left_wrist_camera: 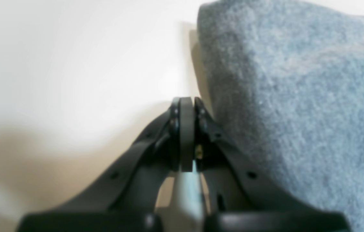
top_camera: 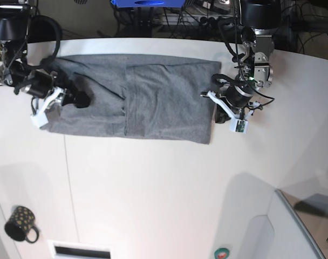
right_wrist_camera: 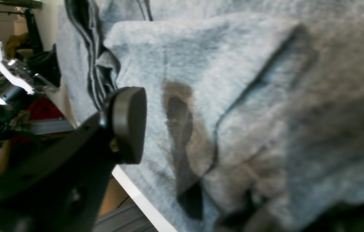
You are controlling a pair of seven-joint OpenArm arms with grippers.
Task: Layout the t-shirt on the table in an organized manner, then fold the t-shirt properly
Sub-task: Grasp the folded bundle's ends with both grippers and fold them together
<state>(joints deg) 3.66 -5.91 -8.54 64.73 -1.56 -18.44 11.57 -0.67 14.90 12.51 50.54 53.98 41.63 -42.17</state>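
In the left wrist view, the left gripper point(left_wrist_camera: 186, 106) is seen nearest, its jaws pressed fully together with nothing between them; the t-shirt point(left_wrist_camera: 298, 103) lies just beside it on the right, over the white table point(left_wrist_camera: 72, 80). In the right wrist view, one round pad of the right gripper point(right_wrist_camera: 128, 124) is shown over the wrinkled grey fabric point(right_wrist_camera: 233, 96) at the table's edge; the other finger is hidden, so its state cannot be told. In the base view, the t-shirt point(top_camera: 153, 100) is spread as a wide band across the far table point(top_camera: 164, 189), the right gripper point(top_camera: 80, 100) resting on its left end and the left gripper point(top_camera: 213, 93) at its right edge. A dotted black mug point(top_camera: 19, 222) is seen well apart, near the front left.
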